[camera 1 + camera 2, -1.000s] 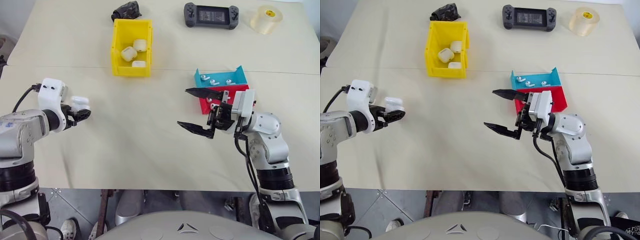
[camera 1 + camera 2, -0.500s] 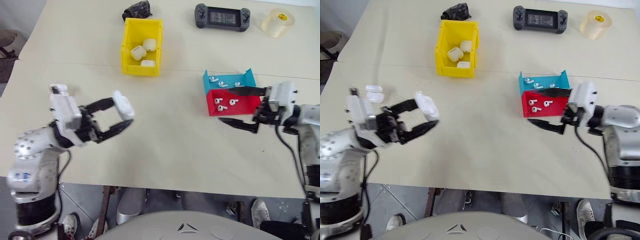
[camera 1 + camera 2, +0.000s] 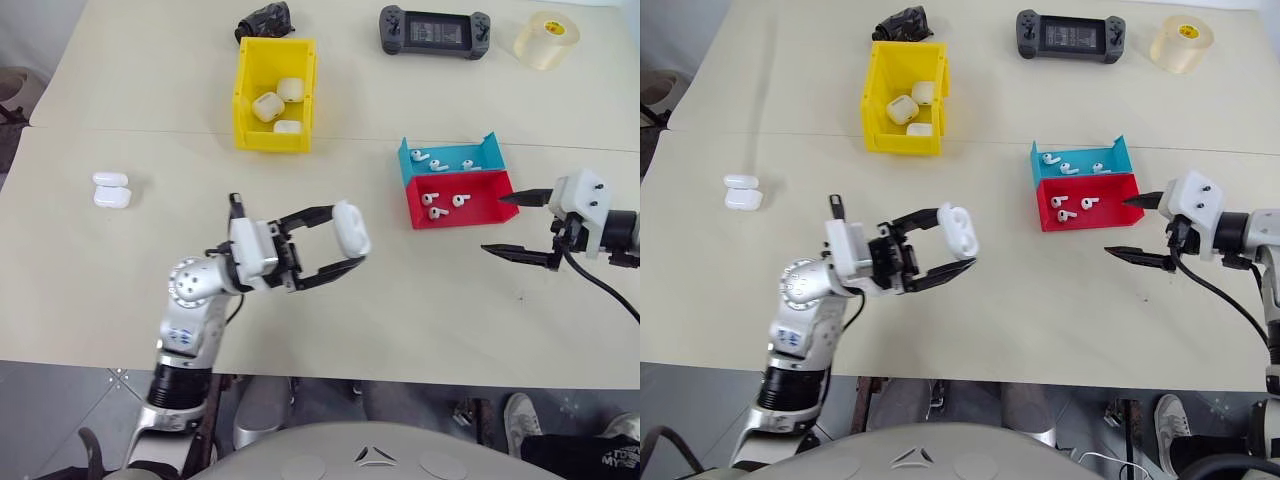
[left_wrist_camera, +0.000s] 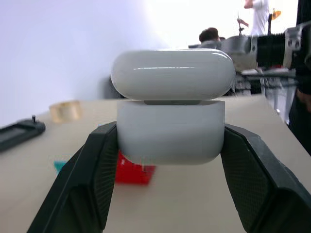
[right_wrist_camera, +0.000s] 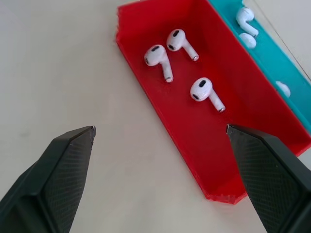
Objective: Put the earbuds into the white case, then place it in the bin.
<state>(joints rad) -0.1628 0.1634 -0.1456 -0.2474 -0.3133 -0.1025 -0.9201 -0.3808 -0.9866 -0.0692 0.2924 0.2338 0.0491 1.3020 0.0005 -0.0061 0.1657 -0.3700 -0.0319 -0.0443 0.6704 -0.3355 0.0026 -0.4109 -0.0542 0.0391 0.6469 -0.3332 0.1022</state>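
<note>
My left gripper point(image 3: 352, 242) is shut on the white case point(image 3: 351, 227) and holds it above the middle of the table. In the left wrist view the white case point(image 4: 170, 109) stands lid up, pinched at its lower half between both fingers. Three earbuds point(image 5: 158, 54) lie in the red tray point(image 5: 204, 141). My right gripper point(image 3: 492, 224) is open just right of that tray point(image 3: 460, 217), its fingers pointing at it with nothing between them. The yellow bin point(image 3: 243, 85) stands at the back and holds three more white cases.
A blue tray point(image 3: 491, 153) with several earbuds adjoins the red one at its far side. An open white case lies at the table's left. A game controller point(image 3: 434, 30), a tape roll point(image 3: 546, 37) and a black object point(image 3: 262, 20) sit along the far edge.
My left gripper has swung right with the white case, from the table's left to its middle. My right gripper has moved right, from in front of the red tray to its right side.
</note>
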